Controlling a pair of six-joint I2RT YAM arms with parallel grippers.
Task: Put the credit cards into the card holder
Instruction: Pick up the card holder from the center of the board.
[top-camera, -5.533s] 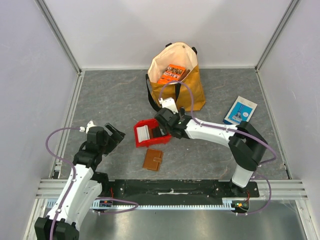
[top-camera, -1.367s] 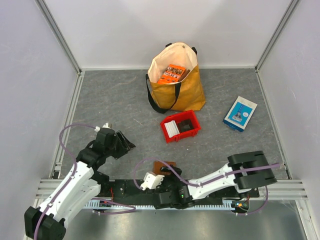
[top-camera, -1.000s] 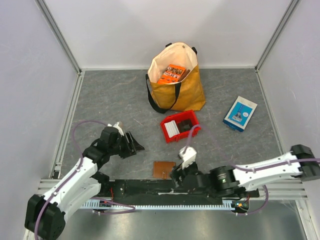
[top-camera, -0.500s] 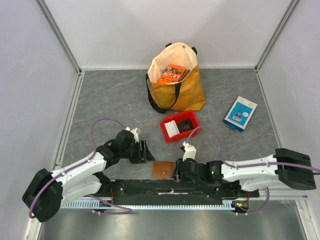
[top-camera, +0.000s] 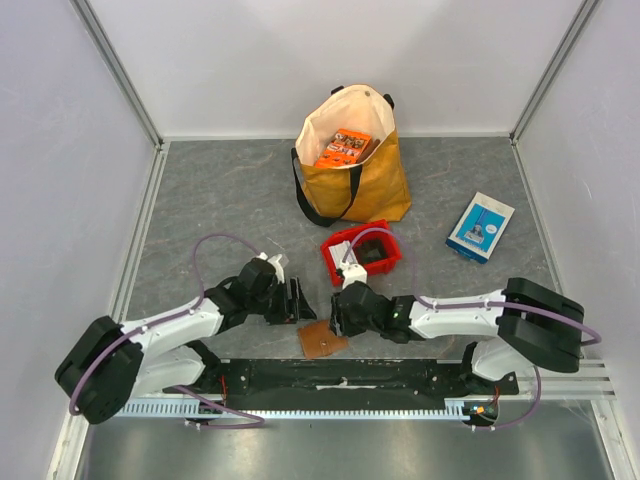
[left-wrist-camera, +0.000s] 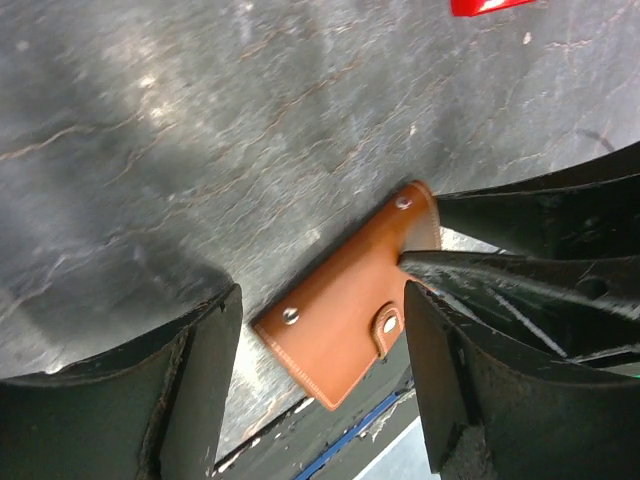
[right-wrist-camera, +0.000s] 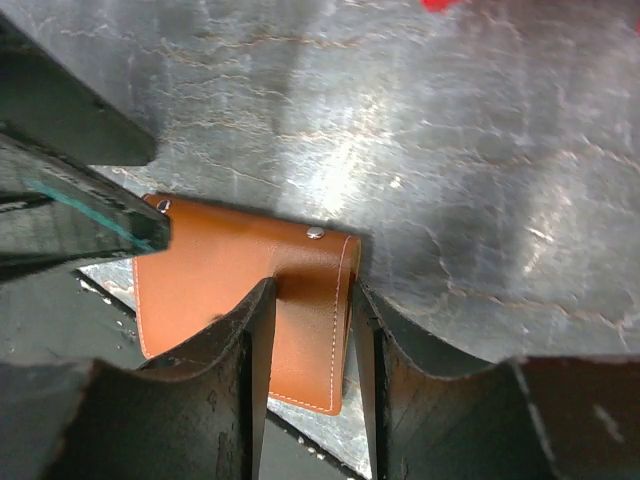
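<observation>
Your card holder (top-camera: 322, 341) lies flat at bottom centre of the overhead view, close to the table's near edge. The right gripper (right-wrist-camera: 312, 292) straddles one end of it, jaws close-set on the leather, though I can't tell if they're biting. The left gripper (left-wrist-camera: 322, 297) hovers alongside with jaws wide apart. That leather looks light and floppy, so pinch a stitched edge or it'll fold and slide.

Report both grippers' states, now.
Left gripper: open, holding nothing, its fingers either side of the card holder.
Right gripper: partly open around the card holder's edge.
</observation>
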